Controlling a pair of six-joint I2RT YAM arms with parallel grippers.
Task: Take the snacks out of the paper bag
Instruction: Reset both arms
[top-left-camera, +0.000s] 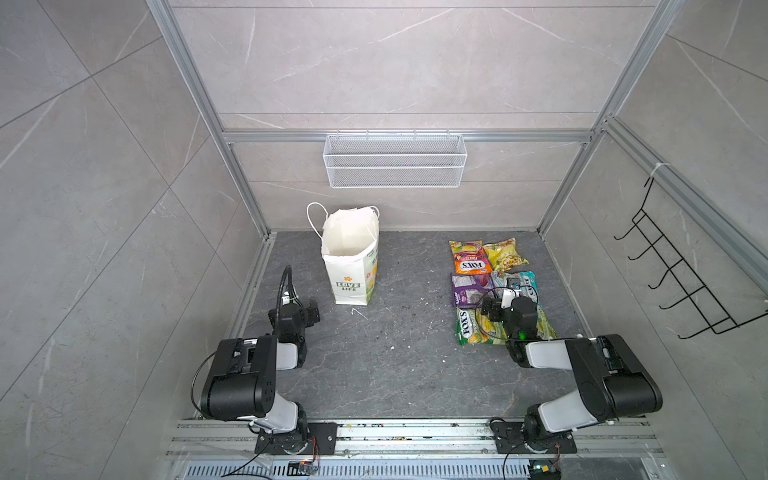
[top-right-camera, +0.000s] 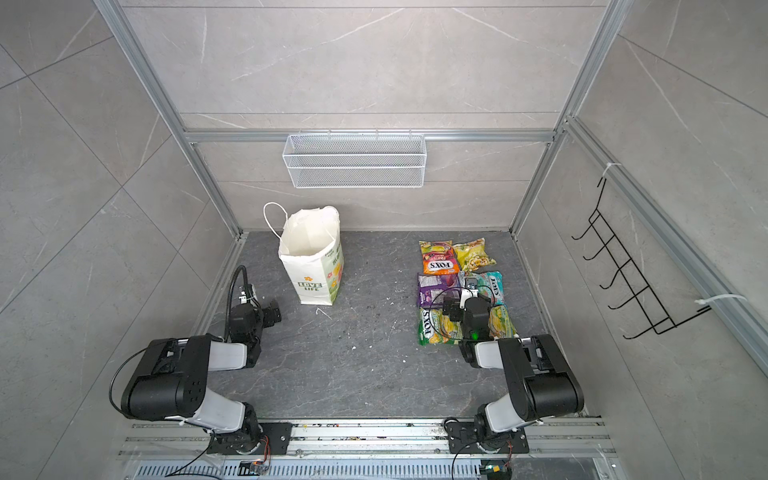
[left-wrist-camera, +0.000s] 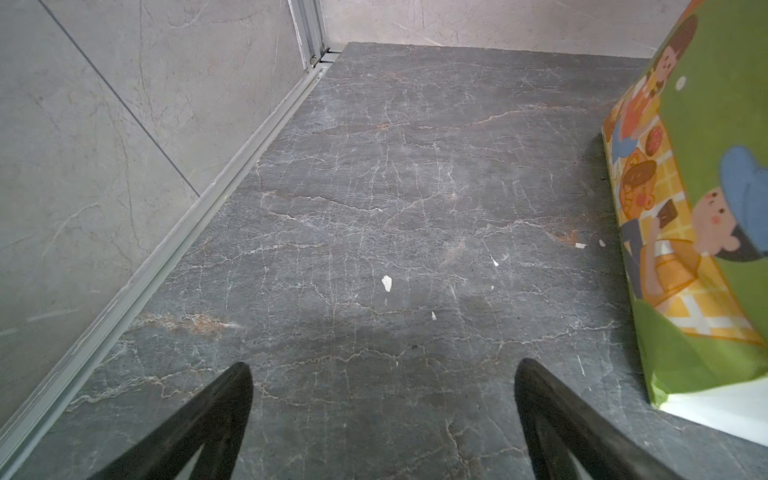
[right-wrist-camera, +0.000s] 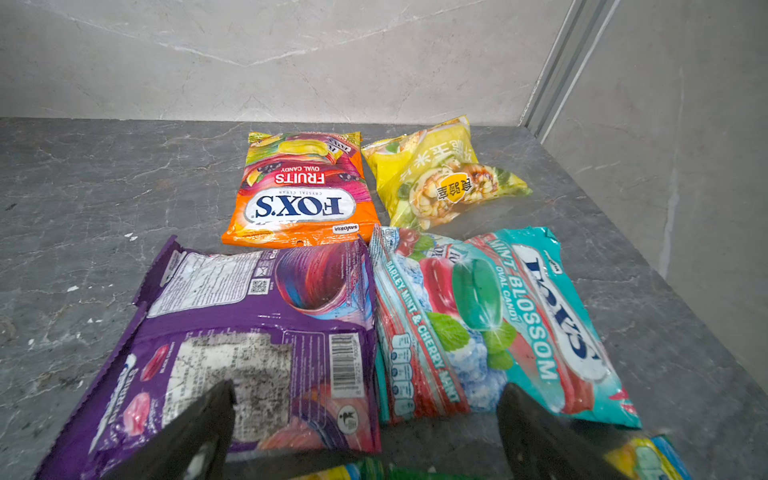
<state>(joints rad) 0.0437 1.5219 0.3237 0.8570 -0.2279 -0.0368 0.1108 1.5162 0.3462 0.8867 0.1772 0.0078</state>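
Note:
The paper bag (top-left-camera: 351, 266) (top-right-camera: 312, 266) stands upright at the back left with its mouth open, and only white paper shows inside. My left gripper (left-wrist-camera: 384, 363) hangs open over bare floor, with the bag's green side (left-wrist-camera: 702, 216) beside it. Several snacks lie flat at the right: an orange packet (right-wrist-camera: 303, 195), a yellow one (right-wrist-camera: 444, 174), a purple one (right-wrist-camera: 249, 332), a teal one (right-wrist-camera: 498, 324) and a green one (top-left-camera: 471, 328). My right gripper (right-wrist-camera: 368, 386) is open just above the purple and teal packets and holds nothing.
A white wire-mesh basket (top-left-camera: 395, 160) hangs on the back wall. A black wire hook rack (top-left-camera: 681, 274) hangs on the right wall. Small white scraps (top-left-camera: 359, 312) lie on the dark stone floor. Aluminium frame rails line the walls.

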